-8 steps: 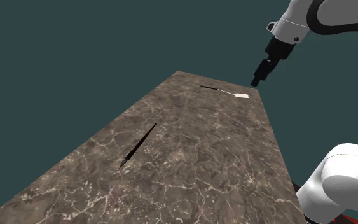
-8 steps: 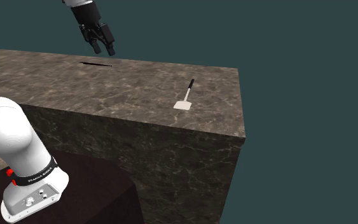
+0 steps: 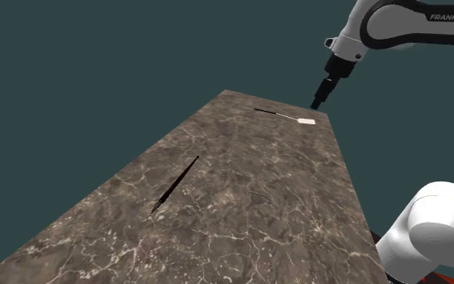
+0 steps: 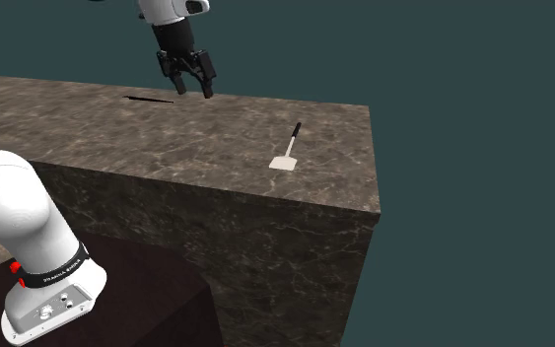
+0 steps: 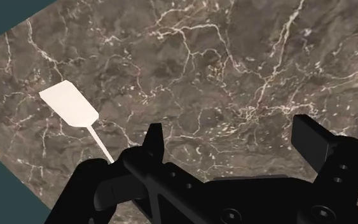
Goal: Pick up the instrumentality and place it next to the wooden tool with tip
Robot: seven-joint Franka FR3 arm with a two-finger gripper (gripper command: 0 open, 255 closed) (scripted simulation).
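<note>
A: Where does the spatula [image 3: 286, 116] lie?

B: Flat on the brown marbled counter [image 3: 257, 202], near the far corner in the shoulder view. Its white end is toward the counter's edge and its dark handle points away from it. In the second exterior view it sits close to the counter's right end.

A: And the gripper [image 4: 194, 90]?

B: It hangs in the air above the counter, with its fingers spread apart and nothing between them. It touches neither tool. In the wrist view the blade [image 5: 69, 105] shows just beside one finger, outside the gap (the thin shaft runs in under the hand and is hidden there).

A: The other tool?

B: A dark slender tool [image 3: 175, 185] lies flat on the same counter, well apart from the spatula and nearer the shoulder camera. It renders almost black, so I cannot tell its material.

A: Anything around the counter?

B: The arm's white base [image 4: 14, 222] stands on a dark stand [image 4: 147, 286] just beside the counter's front wall, and a plain teal backdrop lies behind everything.
</note>
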